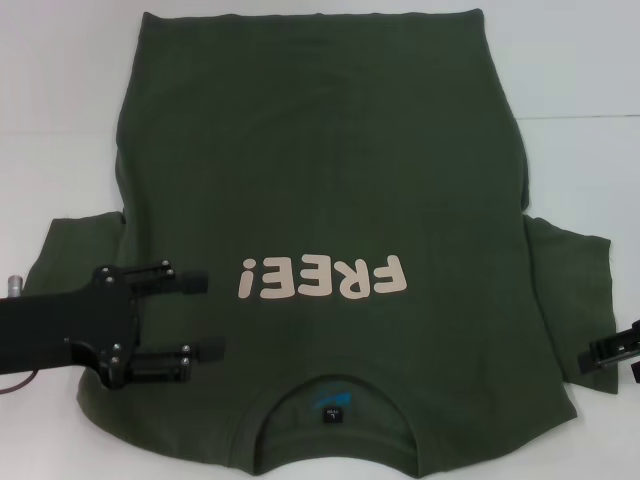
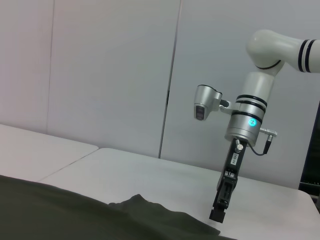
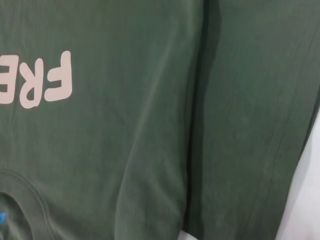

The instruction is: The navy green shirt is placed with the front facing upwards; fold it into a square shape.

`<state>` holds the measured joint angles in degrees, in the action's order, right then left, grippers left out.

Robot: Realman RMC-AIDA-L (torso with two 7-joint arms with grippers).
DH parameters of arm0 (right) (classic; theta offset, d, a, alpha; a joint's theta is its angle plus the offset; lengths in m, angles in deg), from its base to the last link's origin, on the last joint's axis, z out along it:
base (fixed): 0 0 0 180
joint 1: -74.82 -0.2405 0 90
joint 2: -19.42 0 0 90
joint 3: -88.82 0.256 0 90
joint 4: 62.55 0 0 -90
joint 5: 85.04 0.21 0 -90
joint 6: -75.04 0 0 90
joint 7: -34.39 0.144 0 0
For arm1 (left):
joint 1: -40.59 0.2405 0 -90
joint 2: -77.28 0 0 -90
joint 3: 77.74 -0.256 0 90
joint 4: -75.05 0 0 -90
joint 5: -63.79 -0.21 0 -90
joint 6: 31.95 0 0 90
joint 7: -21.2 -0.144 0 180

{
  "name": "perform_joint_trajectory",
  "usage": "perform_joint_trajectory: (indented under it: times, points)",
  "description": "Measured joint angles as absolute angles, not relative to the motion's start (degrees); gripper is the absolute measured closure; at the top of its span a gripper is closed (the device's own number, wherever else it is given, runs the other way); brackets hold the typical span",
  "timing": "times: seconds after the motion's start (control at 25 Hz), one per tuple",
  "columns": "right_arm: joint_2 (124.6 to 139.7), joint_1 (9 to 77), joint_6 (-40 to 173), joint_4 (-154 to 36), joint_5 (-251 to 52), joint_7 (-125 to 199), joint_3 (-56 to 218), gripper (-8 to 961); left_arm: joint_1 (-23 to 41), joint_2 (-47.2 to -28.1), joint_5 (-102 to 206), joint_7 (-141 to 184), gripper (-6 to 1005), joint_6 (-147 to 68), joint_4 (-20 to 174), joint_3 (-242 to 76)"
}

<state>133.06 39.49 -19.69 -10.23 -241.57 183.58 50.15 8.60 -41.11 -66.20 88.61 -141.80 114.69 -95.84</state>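
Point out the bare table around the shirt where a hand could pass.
Bare white table lies off the navy green shirt on its left and right flanks beyond the sleeves, widest at the far corners. Crowded: the left gripper hangs open over the left shoulder; the right gripper sits at the right sleeve's edge.

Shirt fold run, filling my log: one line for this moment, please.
navy green shirt: flat, print up, unfolded | left gripper: open, over shirt's left sleeve | right gripper: at right sleeve edge | white table
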Motion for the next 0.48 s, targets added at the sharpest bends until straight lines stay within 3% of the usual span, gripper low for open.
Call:
perform_joint_trajectory:
  times: [0.48]
  points:
    - [133.06,39.47,-19.02,-10.56,-241.36,183.79,50.16,8,8.75,-41.19,-66.27,88.52,200,-141.72,114.69,-95.84]
